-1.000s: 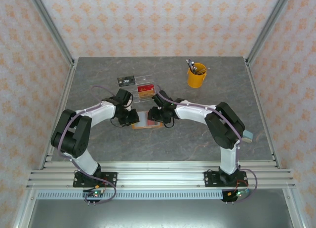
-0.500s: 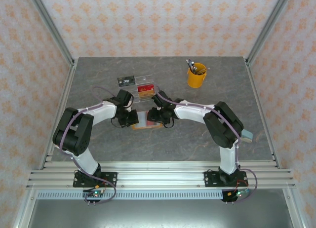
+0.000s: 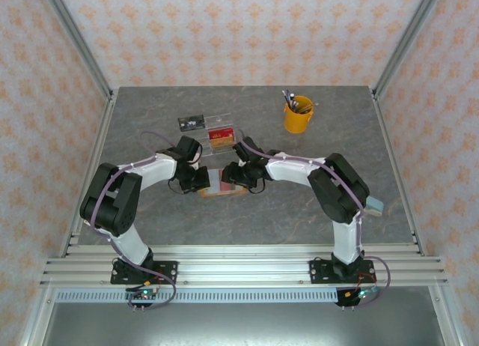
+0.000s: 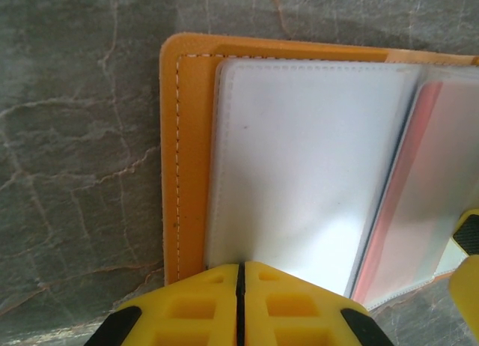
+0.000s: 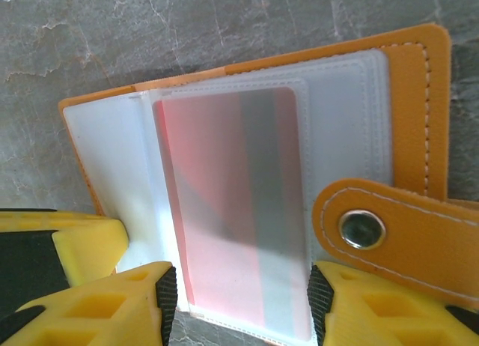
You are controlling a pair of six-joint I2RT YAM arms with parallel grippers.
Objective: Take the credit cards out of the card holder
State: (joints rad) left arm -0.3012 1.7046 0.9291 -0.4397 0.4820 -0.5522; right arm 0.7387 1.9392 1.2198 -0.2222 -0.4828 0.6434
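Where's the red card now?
In the right wrist view the red card sits in a clear sleeve of the open card holder, mid-table between the left hand and right hand.

We see bright, even overhead light, with faint shadows under the arms (image 3: 150, 170). Up close, the card holder (image 4: 187, 174) has clear sleeves glaring white, slightly soft.

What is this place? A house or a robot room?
Probably a robot lab booth, not a house. A white-and-black left robot arm and matching right arm are bolted to a silver metal rail at the edge of a grey stone-patterned table, and orange-patterned wall panels in metal frames box it in.
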